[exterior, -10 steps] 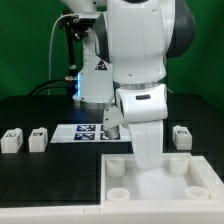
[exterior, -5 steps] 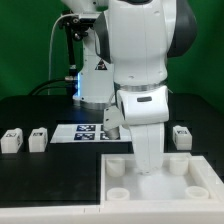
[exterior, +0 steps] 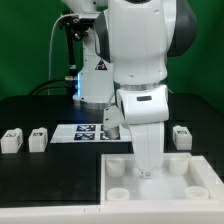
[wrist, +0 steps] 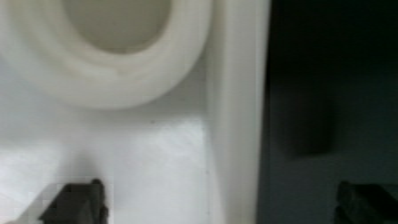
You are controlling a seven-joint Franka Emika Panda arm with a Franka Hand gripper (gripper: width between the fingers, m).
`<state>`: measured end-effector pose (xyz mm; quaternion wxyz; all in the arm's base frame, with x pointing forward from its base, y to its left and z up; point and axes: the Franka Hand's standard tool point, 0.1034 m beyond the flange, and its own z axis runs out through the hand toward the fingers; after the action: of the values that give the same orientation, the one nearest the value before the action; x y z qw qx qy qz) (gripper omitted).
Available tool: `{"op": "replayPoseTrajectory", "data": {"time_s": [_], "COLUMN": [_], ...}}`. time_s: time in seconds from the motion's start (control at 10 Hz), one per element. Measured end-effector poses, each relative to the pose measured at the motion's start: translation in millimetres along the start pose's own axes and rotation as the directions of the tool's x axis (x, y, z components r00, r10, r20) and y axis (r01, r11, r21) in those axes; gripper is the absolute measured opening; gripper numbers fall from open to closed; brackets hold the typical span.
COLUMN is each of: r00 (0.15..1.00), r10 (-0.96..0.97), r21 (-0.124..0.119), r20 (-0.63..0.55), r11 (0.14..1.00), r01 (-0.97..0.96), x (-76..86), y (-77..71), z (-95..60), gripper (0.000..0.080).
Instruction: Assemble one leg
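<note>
Over panel [exterior: 172, 186], gripper [wrist: 217, 200] spread wide, gripping nothing; in exterior view arm [exterior: 140, 60] hides it; socket [wrist: 121, 45] blurred.

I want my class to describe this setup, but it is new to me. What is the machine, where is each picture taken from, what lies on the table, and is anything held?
The white machine is a robot arm ending in a two-finger claw. One picture comes from a camera off the arm and shows the whole scene; the other comes from a camera on the wrist, looking past the claw's dark fingertips. On the black table lie a large white panel with round sockets, a flat marker board with printed tags, and three small white legs: two at the exterior view's left, one at its right. The arm reaches down to the panel. The claw is open and holds nothing; the panel's edge shows between its fingers.
</note>
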<state>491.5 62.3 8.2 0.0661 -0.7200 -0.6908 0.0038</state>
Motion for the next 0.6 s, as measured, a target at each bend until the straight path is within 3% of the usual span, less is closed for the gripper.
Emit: {"op": "replayPoseTrajectory", "data": {"time_s": [0.3,0.4,0.5,0.6], "r00": [1.000,0.997,0.986,0.981], "r10": [0.002,0.082,0.164,0.192], "r21": [0.000,-0.004,-0.024,-0.028], "r20": [0.000,0.008,0.016,0.024], "r11": [1.000,0.997,0.986,0.981], "r01": [-0.002,-0.082,-0.164,-0.192], "x": [0.2,6.2,17.8,26.3], "y": [0.0,-1.1,-7.8,-19.9], "z": [-0.2,-11.0,-28.0,-35.4], "gripper": [0.0649,0.0649,0.0649,0.0649]}}
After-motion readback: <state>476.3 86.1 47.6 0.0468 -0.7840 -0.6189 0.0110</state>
